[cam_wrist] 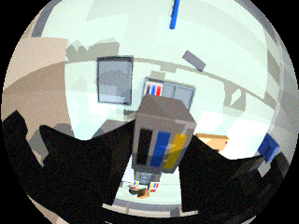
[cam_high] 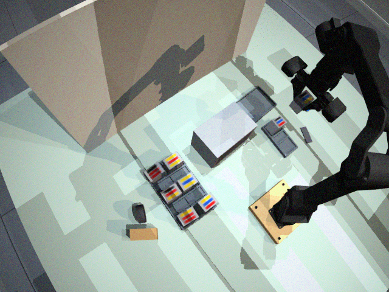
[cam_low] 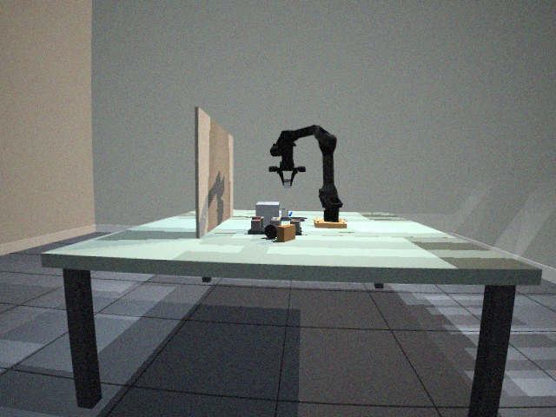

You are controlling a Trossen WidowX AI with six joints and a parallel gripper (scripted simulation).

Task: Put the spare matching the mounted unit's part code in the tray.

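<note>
My gripper is shut on a grey block with black, blue and yellow stripes. It holds the block well above the table, beyond the small rack. The small grey rack holds another block, with blue and red stripes showing. The empty-looking dark-rimmed tray lies beside the large grey box. A larger rack holds several striped blocks in red, yellow, blue and black. I cannot tell which unit is the mounted one; no back code is readable.
The large grey box stands between the larger rack and the tray. A tall panel stands behind. A wooden block, a dark round piece, a flat grey strip and a blue rod lie about.
</note>
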